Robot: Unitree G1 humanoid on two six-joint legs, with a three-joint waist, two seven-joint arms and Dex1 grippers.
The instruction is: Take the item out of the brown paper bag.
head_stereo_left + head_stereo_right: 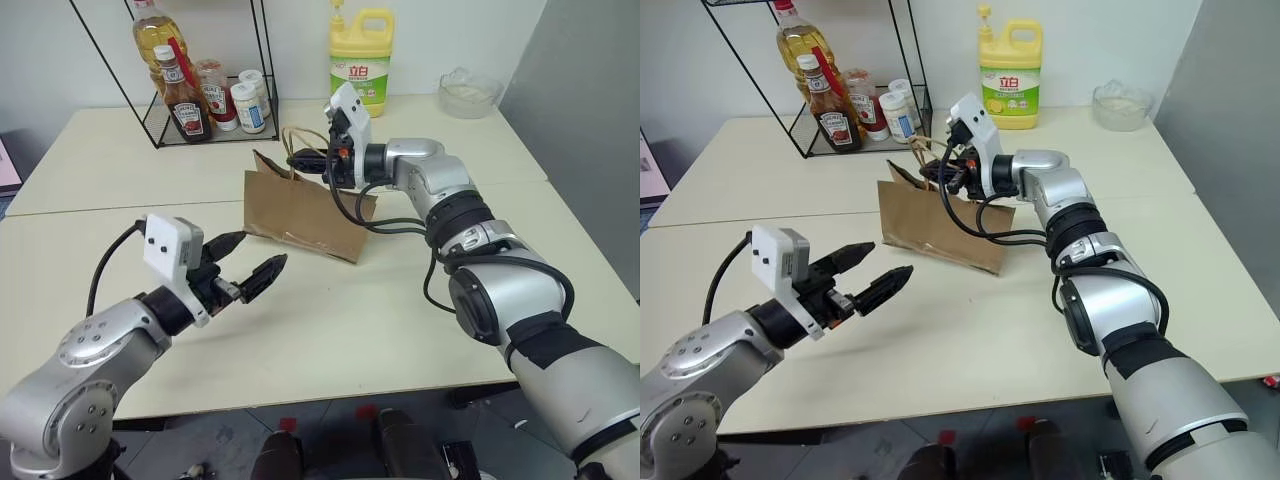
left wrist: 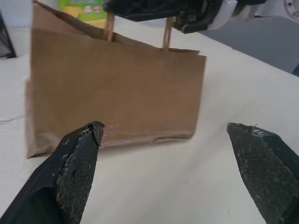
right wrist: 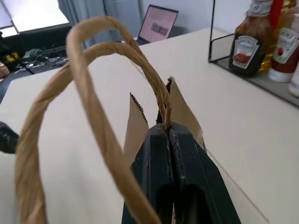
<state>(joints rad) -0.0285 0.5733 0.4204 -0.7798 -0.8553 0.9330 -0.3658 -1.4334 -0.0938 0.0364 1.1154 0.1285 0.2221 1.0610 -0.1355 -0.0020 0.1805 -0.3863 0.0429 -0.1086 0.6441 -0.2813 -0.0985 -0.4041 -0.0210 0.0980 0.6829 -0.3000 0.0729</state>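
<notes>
Creased brown kraft paper bag [image 1: 300, 210], upright on cream tabletop [image 1: 380, 330]: right gripper [image 3: 167, 133] fingers clenched on its twisted cord handle [image 3: 88, 93]; left gripper [image 1: 250, 268] fingers spread, empty, nearby.

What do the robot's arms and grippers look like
Both arms are silver-grey metal with black joint bands and loose black cables. The left gripper and right gripper each have two tapered black jaws and a white boxy wrist camera housing.
</notes>
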